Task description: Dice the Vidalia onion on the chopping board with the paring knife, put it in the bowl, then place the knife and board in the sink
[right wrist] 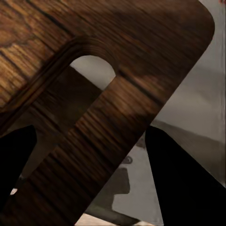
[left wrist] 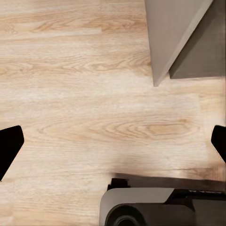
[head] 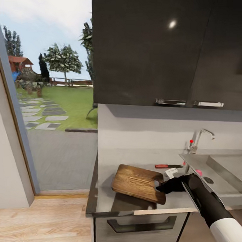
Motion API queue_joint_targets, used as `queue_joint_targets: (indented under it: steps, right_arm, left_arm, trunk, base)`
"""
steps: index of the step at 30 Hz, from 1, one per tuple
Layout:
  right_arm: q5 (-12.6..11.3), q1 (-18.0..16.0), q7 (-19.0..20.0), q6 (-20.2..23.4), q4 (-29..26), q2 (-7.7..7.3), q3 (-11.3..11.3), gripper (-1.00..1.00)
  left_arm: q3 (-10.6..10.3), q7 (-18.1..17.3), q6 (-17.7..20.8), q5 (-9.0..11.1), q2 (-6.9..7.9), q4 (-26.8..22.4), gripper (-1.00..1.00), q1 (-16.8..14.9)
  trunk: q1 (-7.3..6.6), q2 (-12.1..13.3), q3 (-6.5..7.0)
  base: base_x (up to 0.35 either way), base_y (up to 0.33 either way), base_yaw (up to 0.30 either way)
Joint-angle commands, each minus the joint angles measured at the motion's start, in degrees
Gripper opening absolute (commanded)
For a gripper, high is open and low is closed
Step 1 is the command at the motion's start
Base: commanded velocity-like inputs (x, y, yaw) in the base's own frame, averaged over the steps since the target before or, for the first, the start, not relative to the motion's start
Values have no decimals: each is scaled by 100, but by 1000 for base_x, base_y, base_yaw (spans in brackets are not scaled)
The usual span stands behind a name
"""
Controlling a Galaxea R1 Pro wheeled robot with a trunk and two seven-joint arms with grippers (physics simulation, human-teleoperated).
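From the head camera I see my right gripper [head: 162, 187] at the near right corner of the chopping board [head: 138, 182], which is held up above the countertop [head: 104, 203] with a shadow under its near edge. On the right wrist camera the board's handle end [right wrist: 117, 108] sits between the two fingers [right wrist: 186, 183], which appear pinched on it. The paring knife [head: 167, 166] lies just behind the board, beside the sink [head: 218, 171]. A pink spot, the Vidalia onion [head: 198, 172], peeks past my arm, mostly hidden. The left gripper [left wrist: 113, 146] hangs spread over wood floor [left wrist: 70, 84].
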Motion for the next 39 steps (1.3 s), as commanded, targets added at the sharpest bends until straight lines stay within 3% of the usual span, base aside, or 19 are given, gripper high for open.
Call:
queue_joint_targets:
  steps: [1, 15, 21, 29, 33, 39]
  right_arm:
    - [25, -3, 46, 10, -6, -1, 8, -100]
    - [29, -3, 50, 3, -6, 17, 20, -100]
    - [29, -3, 50, 1, -2, 21, 195, -100]
    - [146, -3, 34, -5, 12, 23, 634, -100]
    - [369, -3, 40, -14, 19, 29, 687, -100]
    - [422, -3, 41, -37, 28, 30, 697, -100]
  left_arm:
    - [0, -2, -11, 33, 0, 0, 100, 2]
    - [0, -2, -7, 33, 0, 3, 100, 2]
    - [0, -2, -7, 31, 0, 3, 100, 2]
    - [0, -2, -12, 25, 0, 3, 100, 2]
    - [0, -2, -12, 24, 0, 3, 100, 2]
    - [0, -2, -12, 24, 0, 3, 100, 2]
  trunk:
    - [2, -4, -1]
    - [2, -4, -1]
    - [2, -4, -1]
    - [2, -4, -1]
    - [2, -4, -1]
    - [2, -4, -1]
  base:
    - [-1, -258, 0]
    - [126, -242, 0]
    - [271, -227, 0]
    - [92, -229, 0]
    - [4, -230, 0]
    - [0, -230, 0]
